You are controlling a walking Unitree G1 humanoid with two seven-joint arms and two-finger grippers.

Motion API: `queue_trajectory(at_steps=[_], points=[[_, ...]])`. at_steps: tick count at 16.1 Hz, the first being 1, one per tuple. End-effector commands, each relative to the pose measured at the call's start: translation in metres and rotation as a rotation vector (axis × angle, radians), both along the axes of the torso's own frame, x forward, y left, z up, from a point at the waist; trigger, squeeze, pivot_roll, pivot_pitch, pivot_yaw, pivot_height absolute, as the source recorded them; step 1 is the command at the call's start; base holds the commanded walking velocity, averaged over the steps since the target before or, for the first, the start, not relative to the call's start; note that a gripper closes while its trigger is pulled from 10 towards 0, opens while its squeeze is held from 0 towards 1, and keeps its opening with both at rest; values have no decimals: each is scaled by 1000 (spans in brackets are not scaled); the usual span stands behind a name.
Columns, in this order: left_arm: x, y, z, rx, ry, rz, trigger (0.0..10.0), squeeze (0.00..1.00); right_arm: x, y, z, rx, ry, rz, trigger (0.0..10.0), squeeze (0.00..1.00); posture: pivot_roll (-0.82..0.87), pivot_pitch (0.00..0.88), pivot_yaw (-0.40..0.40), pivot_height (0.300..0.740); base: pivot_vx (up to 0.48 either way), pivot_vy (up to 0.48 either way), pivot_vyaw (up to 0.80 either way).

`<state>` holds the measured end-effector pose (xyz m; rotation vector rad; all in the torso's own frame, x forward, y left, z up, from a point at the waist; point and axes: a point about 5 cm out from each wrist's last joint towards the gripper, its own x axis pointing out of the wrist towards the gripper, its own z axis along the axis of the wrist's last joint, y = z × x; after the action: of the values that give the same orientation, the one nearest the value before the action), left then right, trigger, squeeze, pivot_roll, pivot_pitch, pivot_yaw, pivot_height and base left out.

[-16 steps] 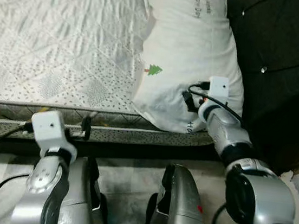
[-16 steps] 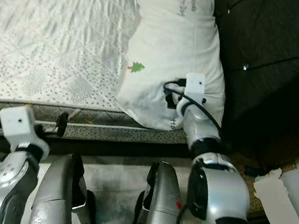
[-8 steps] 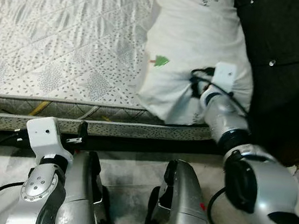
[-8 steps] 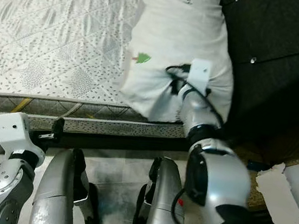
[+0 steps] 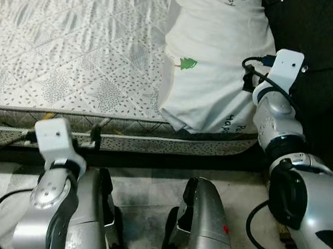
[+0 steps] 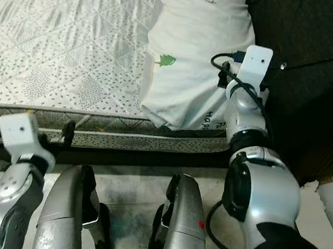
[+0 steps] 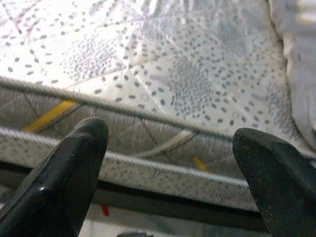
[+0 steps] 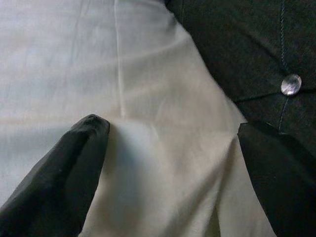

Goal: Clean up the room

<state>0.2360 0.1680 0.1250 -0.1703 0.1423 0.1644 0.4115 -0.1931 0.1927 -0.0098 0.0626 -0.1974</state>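
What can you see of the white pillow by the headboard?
The white pillow is soft, creased fabric with a small green tree print and dark lettering near its top and lower corner. It lies on the quilted mattress, its right side against the dark tufted headboard, its lower corner at the mattress edge. The right tool is open against it.

You have two silver arms with rounded, glossy joint housings and dark bands at the joints. Each wrist carries a white box-shaped camera module fed by looping black cables. Each gripper, left gripper (image 7: 168, 177) and right gripper (image 8: 170, 173), has two long, matte black fingers.
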Motion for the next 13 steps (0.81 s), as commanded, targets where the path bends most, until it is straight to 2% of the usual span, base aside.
queue_trajectory(at_steps=[1,7,10,13], points=[[1,1,-5,3,17,3,10000,0,-3,-6,-8,-15,14,-4,10000,1000,159,183,-73,568,0,0,0],[24,-1,-5,10,-26,-38,10000,0,-26,-18,-61,-57,146,15,10000,1000,117,66,-64,568,0,0,0],[45,-3,0,16,-66,-51,10000,0,-40,-21,-88,-39,245,14,10000,1000,97,0,-55,568,0,0,0],[57,0,3,26,-91,-55,10000,0,-45,-22,-94,-30,275,3,10000,1000,89,0,-52,568,0,0,0]])
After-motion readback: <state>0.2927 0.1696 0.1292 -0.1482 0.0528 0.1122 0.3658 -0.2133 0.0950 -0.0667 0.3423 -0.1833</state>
